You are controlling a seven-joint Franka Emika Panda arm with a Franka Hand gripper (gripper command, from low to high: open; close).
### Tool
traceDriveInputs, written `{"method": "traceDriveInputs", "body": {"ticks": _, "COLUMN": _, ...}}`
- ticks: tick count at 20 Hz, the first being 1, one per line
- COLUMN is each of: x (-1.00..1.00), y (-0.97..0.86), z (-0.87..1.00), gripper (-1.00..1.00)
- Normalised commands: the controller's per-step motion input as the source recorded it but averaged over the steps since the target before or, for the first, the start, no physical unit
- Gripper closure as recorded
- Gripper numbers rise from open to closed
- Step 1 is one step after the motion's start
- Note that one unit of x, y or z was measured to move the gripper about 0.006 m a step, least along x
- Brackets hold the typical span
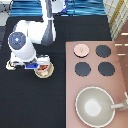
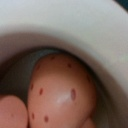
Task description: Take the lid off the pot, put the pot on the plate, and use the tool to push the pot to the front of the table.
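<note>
black table (image 1: pixel 30 100), blue striped backdrop (image 1: pixel 85 7) behind, pale slatted wall (image 1: pixel 119 17) beside

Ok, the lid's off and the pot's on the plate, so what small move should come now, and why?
Probably ease the gripper off the pot toward the tool at the exterior view's left. The lid lies on the stove, the pot sits on the plate, so only the pushing seems left.
</note>
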Motion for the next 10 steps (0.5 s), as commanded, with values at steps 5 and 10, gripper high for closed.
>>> {"method": "traceDriveInputs", "body": {"ticks": 5, "x": -0.07, "y": -0.03, "z": 0.03, "gripper": 1.0}}
{"method": "traceDriveInputs", "body": {"ticks": 10, "x": 0.24, "y": 0.03, "z": 0.37, "gripper": -1.0}}
